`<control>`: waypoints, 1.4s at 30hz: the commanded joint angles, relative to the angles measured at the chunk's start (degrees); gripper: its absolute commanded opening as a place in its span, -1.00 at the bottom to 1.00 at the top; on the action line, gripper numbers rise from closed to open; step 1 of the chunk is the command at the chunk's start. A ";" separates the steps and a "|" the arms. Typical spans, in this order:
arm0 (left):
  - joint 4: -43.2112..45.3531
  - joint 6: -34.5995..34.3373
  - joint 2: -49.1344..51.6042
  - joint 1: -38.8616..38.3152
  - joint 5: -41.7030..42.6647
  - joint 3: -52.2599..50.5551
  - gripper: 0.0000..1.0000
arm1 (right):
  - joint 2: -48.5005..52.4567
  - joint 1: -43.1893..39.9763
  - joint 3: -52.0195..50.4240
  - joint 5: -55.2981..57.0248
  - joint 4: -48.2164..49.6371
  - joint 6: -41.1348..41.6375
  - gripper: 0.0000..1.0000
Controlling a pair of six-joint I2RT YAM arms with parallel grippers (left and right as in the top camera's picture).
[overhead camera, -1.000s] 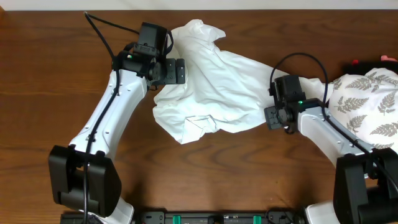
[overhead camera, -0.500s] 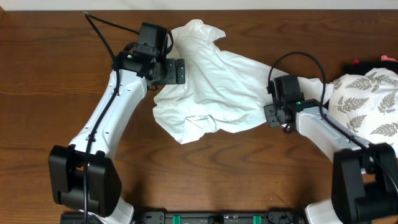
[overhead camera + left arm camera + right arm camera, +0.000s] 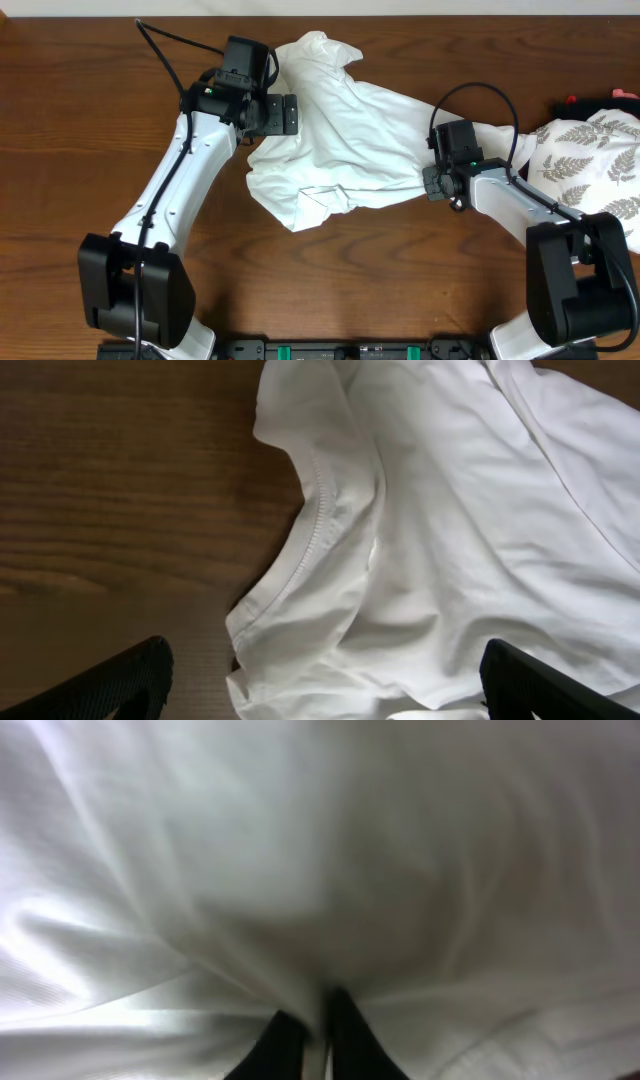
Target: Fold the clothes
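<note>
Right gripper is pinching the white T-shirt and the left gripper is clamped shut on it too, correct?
No. The left gripper is open, jaws spread wide over the white T-shirt, as the left wrist view shows. The right gripper is pinching it.

T-shirt (image 3: 340,140) on table (image 3: 80,120), left of cloth (image 3: 590,175)

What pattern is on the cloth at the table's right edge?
The cloth is white with a grey fern-leaf print; the overhead view shows it best.
</note>
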 commanded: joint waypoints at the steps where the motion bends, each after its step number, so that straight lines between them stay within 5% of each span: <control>1: -0.22 0.74 -0.24 0.13 0.33 1.05 0.96 | 1.40 0.55 -0.39 1.95 -1.38 1.73 -0.81; 31: -0.37 0.72 -0.24 0.13 0.33 1.05 0.96 | -4.76 0.52 -0.39 1.92 -3.28 1.68 -0.59; 37: -0.37 0.74 -0.22 0.13 0.33 1.05 0.96 | -2.69 0.52 -0.39 1.27 -3.26 1.70 -0.63; 42: -0.37 0.74 -0.24 0.13 0.33 1.05 0.96 | -2.71 0.52 -0.39 1.53 -1.90 2.54 -0.87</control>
